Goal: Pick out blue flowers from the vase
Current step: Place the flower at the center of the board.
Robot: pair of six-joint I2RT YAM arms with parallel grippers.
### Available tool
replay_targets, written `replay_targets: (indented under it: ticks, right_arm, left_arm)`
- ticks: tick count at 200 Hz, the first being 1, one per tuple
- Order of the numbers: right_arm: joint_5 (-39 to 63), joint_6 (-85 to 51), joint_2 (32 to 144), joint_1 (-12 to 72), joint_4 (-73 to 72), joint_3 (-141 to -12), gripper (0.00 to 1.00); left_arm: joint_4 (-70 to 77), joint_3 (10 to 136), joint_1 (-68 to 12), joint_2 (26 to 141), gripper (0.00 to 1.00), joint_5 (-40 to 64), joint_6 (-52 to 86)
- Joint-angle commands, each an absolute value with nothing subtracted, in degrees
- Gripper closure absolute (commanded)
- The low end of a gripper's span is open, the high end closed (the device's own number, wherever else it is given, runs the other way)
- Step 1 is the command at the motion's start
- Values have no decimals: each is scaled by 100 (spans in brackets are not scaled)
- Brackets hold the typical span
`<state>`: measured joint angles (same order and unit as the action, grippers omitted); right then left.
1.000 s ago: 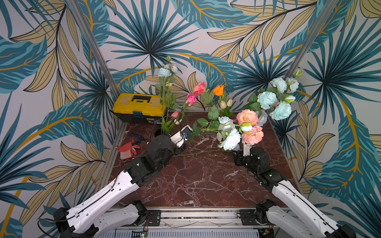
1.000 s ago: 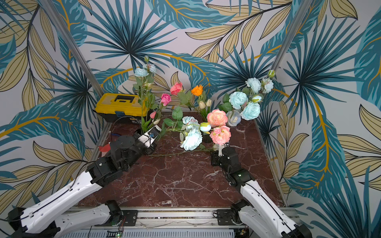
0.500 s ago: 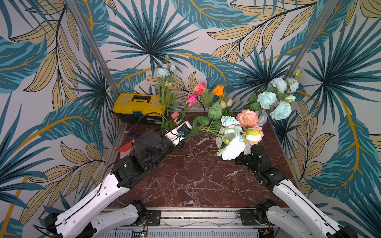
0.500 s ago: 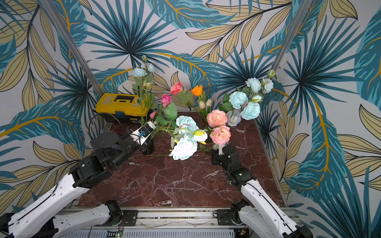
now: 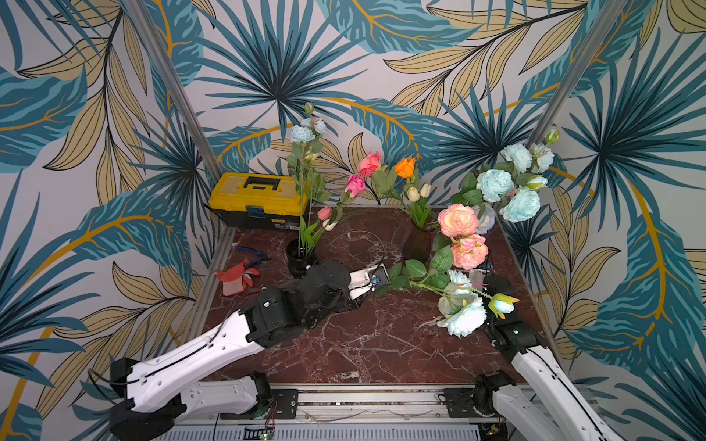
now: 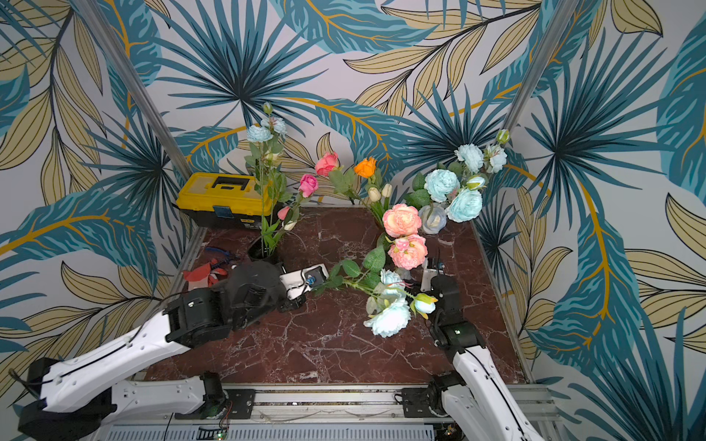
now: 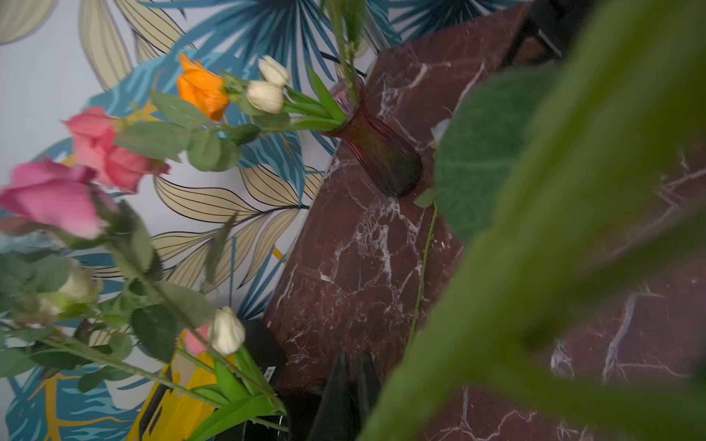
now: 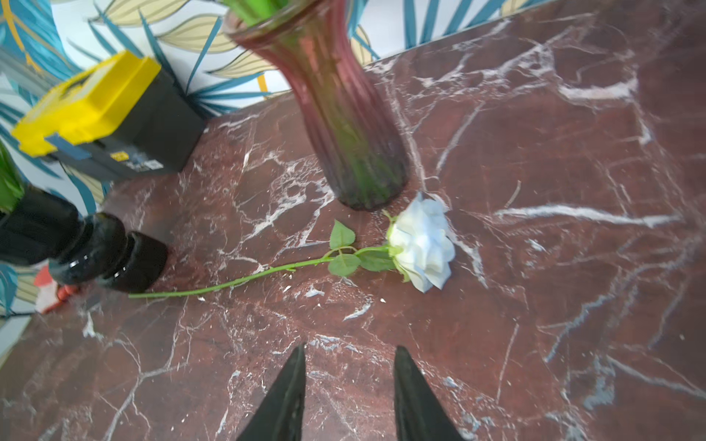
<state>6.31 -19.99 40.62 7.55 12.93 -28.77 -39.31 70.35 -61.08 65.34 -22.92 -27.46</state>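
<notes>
Black vase (image 5: 299,256) holds pink roses (image 5: 355,185); red glass vase (image 5: 417,244) holds an orange rose (image 5: 405,167) and cream tulips (image 5: 418,192). Left gripper (image 7: 353,361) clamps the blue flowers (image 5: 464,320) by the stem, blooms over the table (image 5: 363,343), screening the right gripper (image 8: 350,348), spread and empty.

Blue flowers: pale aqua ruffled blooms, whitish edges, green leafy stems.
(a) Loose spray (image 5: 464,320): nearly horizontal, well above marble table (image 5: 363,343); stem end pinched in left gripper (image 7: 349,382), blooms drooping toward right side, green-cupped bud beside them.
(b) Cluster (image 5: 496,185): upright, rear right corner, several open blooms.
(c) Two small blooms (image 5: 301,133): atop tall stem in black vase (image 5: 300,259), rear left.
</notes>
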Motion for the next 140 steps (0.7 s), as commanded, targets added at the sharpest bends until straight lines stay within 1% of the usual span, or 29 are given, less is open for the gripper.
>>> replay_targets:
  ticks: [1, 32, 57, 76, 97, 140]
  right_arm:
    - [1037, -2140, 3865, 634, 1523, -2708, 61]
    - [826, -2141, 3710, 538, 1663, -2628, 61]
    - [312, -2126, 3733, 411, 1910, -2730, 60]
    - [25, -2140, 3653, 238, 2122, -2865, 60]
    - [-228, -2118, 3502, -6, 2389, -3042, 58]
    - [-337, -2071, 3269, -350, 2557, -3269, 57]
  left_arm:
    - [-4124, 6868, -6127, 6826, 100, -2232, -2240]
    - [-4035, 6711, -6121, 7431, 100, -2064, -1733]
    - [-3769, 6527, -6055, 8036, 100, -1908, -1573]
    - [-3418, 6349, -5877, 8270, 100, -1561, -1421]
    - [-3152, 6176, -5681, 8540, 100, -1376, -1404]
    - [-2797, 6145, -5328, 9106, 100, -1243, -1551]
